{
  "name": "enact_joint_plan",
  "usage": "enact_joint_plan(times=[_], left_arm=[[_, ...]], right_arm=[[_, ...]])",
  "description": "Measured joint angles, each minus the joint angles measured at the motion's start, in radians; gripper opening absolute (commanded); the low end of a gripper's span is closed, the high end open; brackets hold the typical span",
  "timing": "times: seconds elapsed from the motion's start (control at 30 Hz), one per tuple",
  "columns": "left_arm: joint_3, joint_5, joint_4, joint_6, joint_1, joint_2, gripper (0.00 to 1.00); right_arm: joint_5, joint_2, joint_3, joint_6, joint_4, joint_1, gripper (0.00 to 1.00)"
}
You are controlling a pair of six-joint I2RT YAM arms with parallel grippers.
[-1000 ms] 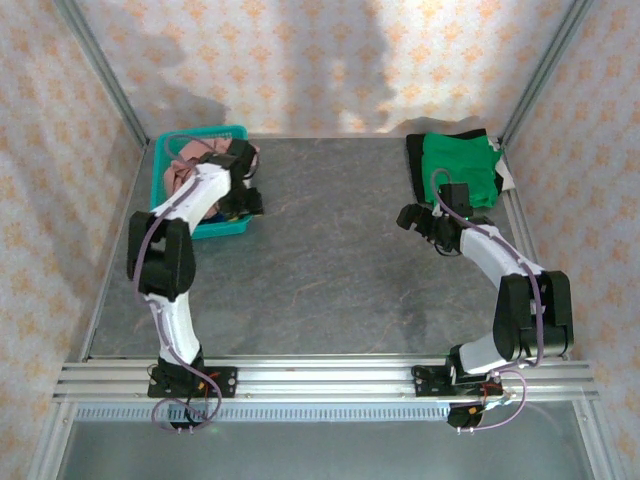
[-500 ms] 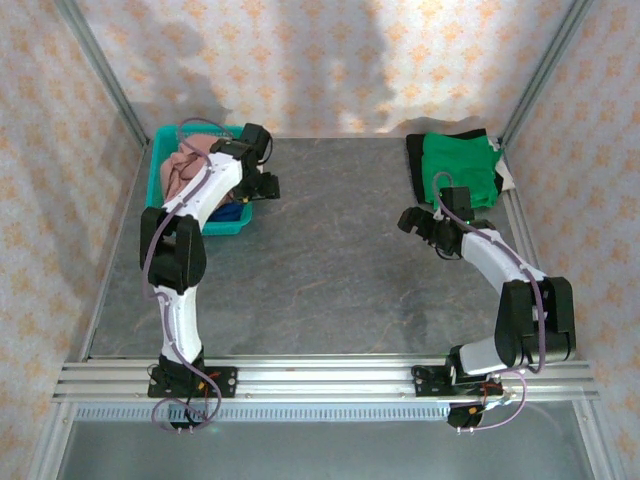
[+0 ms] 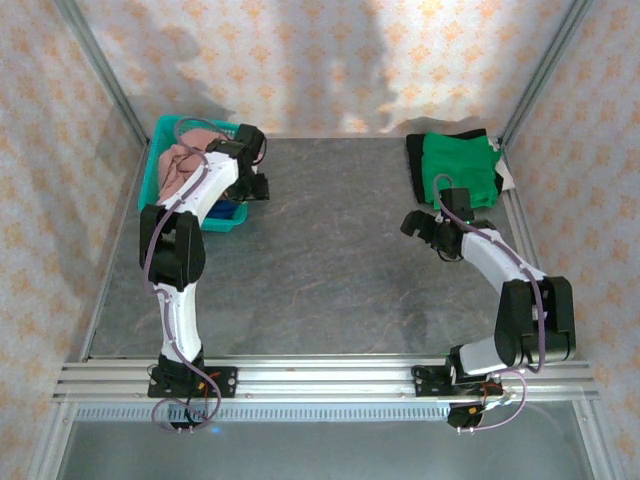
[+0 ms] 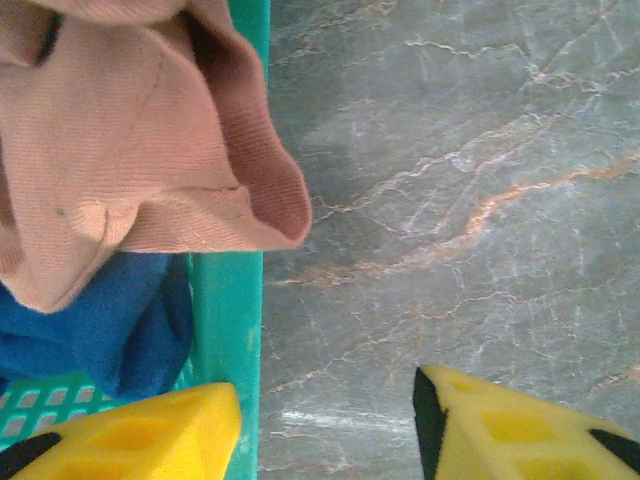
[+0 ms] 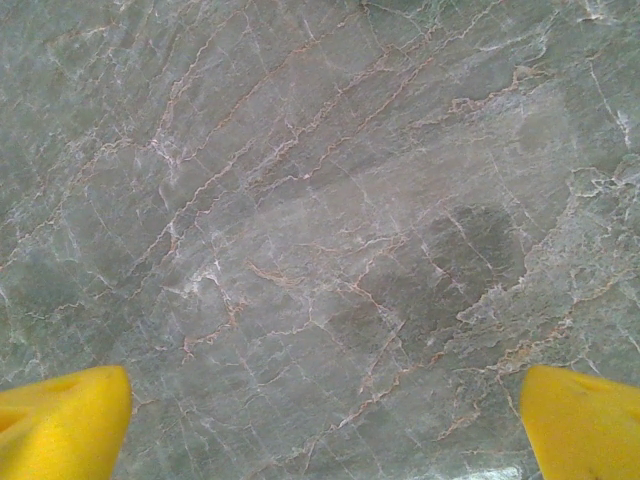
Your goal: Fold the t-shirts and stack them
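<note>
A dusty-pink t-shirt [image 3: 183, 165] lies crumpled in the teal basket [image 3: 158, 170] at the back left, and its hem [image 4: 130, 150] hangs over the basket's right rim [image 4: 228, 330]. Under it lies a blue t-shirt [image 4: 100, 320], also seen at the basket's front [image 3: 228, 210]. My left gripper [image 3: 256, 186] is open and straddles that rim, one yellow finger [image 4: 150, 435] over the basket and the other over bare table. A folded green t-shirt [image 3: 458, 168] rests at the back right on a dark garment. My right gripper [image 3: 420, 225] is open over bare table, left of the green shirt.
The grey marble table [image 3: 330, 250] is walled on three sides by patterned panels with metal posts. A metal rail [image 3: 320, 378] runs along the near edge by the arm bases.
My left gripper has moved away from the basket's front corner to its right rim, farther back. The basket has shifted slightly back and left. The right arm has barely moved.
</note>
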Motion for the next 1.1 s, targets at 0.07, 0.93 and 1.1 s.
enact_joint_plan(times=[0.07, 0.93, 1.1], left_arm=[[-0.009, -0.015, -0.002, 0.002, 0.002, -0.014, 0.61], [-0.132, -0.109, -0.044, 0.085, 0.09, -0.003, 0.34], [-0.158, -0.119, -0.021, 0.156, 0.112, -0.006, 0.27]], right_arm=[[0.0, 0.012, 0.0, 0.0, 0.0, 0.0, 0.99], [-0.052, 0.099, 0.008, 0.022, 0.023, 0.0, 0.99], [-0.053, 0.099, 0.029, 0.023, 0.02, 0.0, 0.99]])
